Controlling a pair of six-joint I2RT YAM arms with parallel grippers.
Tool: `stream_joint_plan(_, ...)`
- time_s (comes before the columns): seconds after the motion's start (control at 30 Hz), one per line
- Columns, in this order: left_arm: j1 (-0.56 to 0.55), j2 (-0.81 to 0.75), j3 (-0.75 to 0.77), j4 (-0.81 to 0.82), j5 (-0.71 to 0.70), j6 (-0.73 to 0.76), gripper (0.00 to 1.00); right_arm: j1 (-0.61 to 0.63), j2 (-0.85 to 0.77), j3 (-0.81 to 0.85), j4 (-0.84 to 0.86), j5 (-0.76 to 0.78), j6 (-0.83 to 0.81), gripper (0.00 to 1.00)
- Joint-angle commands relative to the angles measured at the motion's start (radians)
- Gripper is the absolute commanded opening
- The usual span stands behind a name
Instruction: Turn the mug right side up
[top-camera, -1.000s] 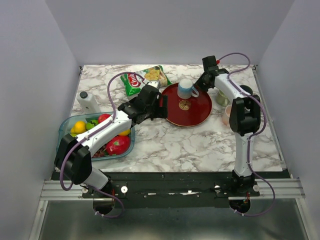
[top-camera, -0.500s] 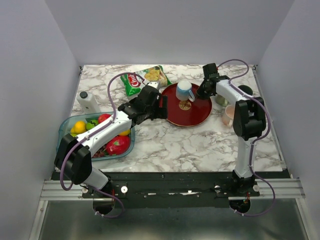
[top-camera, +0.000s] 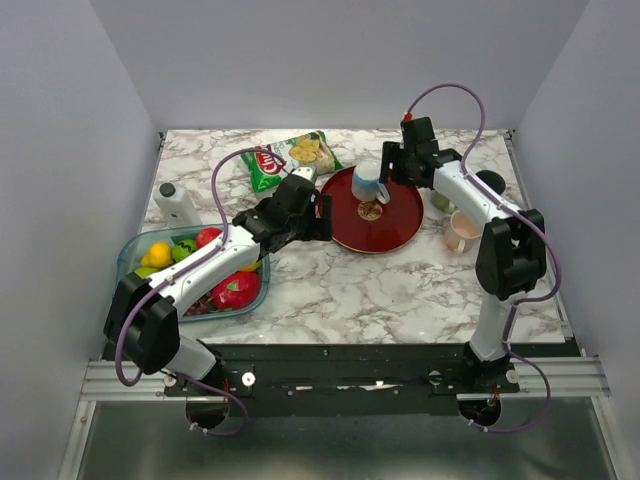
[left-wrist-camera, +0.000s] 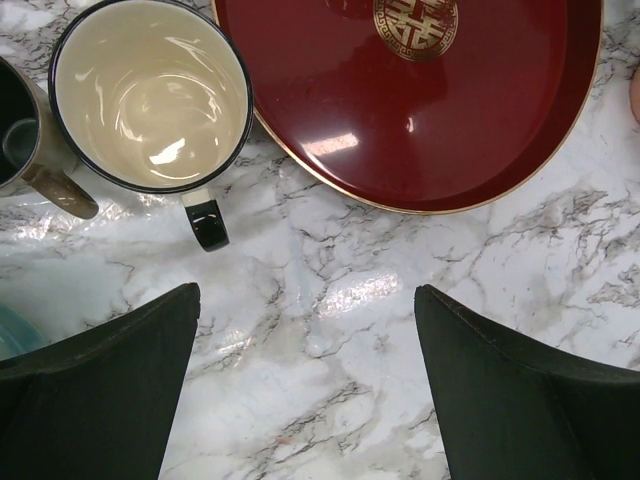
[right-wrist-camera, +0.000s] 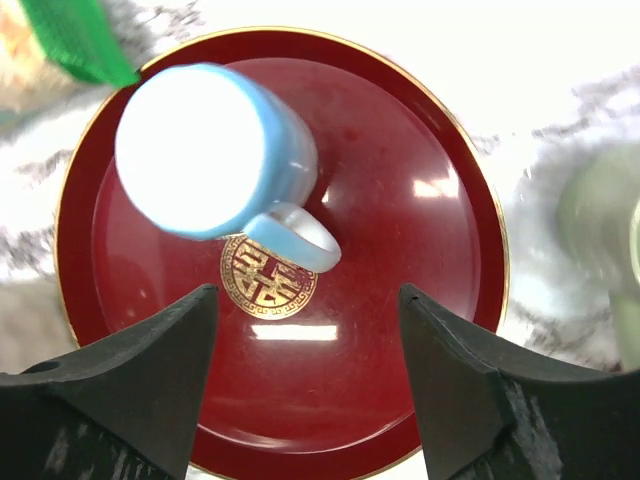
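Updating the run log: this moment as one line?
blue mug: upside down on red tray; right gripper: open, near mug; left gripper: open, over table

The left arm (top-camera: 210, 262) and right arm (top-camera: 470, 195) are built alike: white tubular link shells joined by black joint housings. A purple cable (top-camera: 222, 170) runs externally along each arm in loose loops. The fingers (left-wrist-camera: 90, 400) are matte black, broad and wedge-shaped.

On the tabletop (top-camera: 400, 290), the mug (right-wrist-camera: 215, 150) stands on the plate (top-camera: 395, 230) at mid-frame, near its upper-left rim. A snack bag (top-camera: 290, 158) lies to the plate's upper left, a fruit tub (top-camera: 127, 258) at far left, and a cup (top-camera: 462, 232) just right of the plate.
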Motion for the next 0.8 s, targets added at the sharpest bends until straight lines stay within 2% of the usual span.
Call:
stream_joint_plan(0.0, -0.003, -0.050, -0.004, 0.016, 0.005, -0.010, 0.96, 0.009, 0.058, 0.058, -0.002, -0.088, -0.258, 0.80)
stream_joint_plan(0.17, -0.003, -0.058, -0.003, 0.013, 0.006, -0.010, 0.96, 0.018, 0.120, 0.092, -0.009, -0.171, -0.386, 0.81)
stream_joint_plan(0.37, -0.003, -0.050, -0.001, 0.013, 0.011, -0.009, 0.96, 0.027, 0.199, 0.145, 0.011, -0.169, -0.403, 0.80)
stream_joint_plan(0.5, -0.003, -0.045, -0.001, 0.007, 0.006, -0.003, 0.96, 0.036, 0.219, 0.148, 0.043, -0.208, -0.417, 0.68)
stream_joint_plan(0.77, -0.003, -0.047, -0.001, 0.001, -0.001, 0.007, 0.96, 0.047, 0.233, 0.151, 0.068, -0.239, -0.441, 0.54)
